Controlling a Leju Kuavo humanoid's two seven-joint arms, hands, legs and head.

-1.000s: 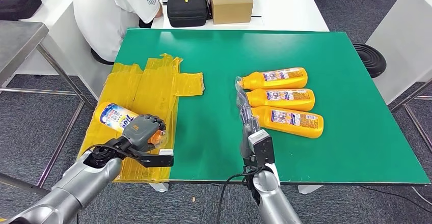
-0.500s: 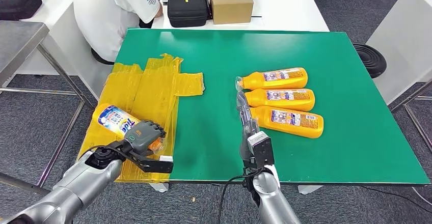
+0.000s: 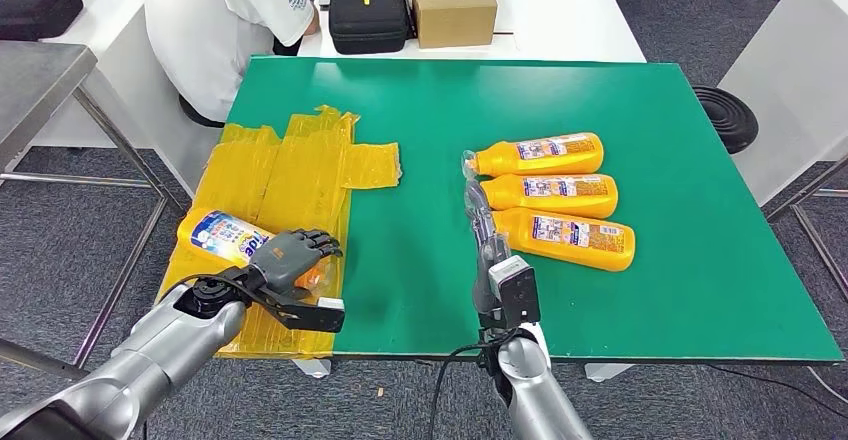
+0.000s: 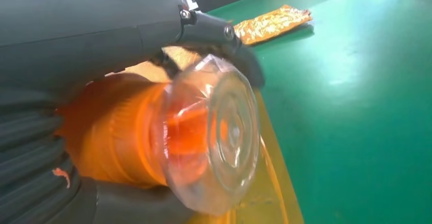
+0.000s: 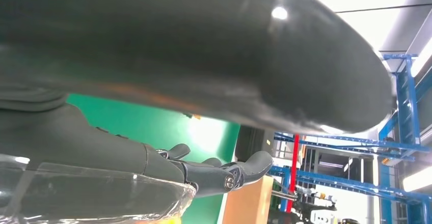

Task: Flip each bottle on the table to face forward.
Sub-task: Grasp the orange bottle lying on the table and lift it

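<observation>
Releasing a Tide bottle near its clear cap end, left hand with fingers stretched out over the orange neck and thumb beneath, as seen close up from the left wrist. Lying on its side under that hand, label up, base pointing away to the hand's left, on the yellow crinkled sheet at the near left part of the green desk. Reaching forward edge-on near the middle of the desk, right hand, fingers stretched out long and straight, apart, holding nothing, fingertips close to the cap ends of 3 orange bottles. Just right of that hand, the nearest bottle; beyond it, side by side and close together, the middle bottle and the farthest bottle, all 3 lying flat with white labels up and caps toward the hand. Cannot tell whether the fingers touch any cap. Farther off, beyond the left hand, a person in a white shirt seated at the desk's far left corner; on the white table behind, a black case and a cardboard box.
</observation>
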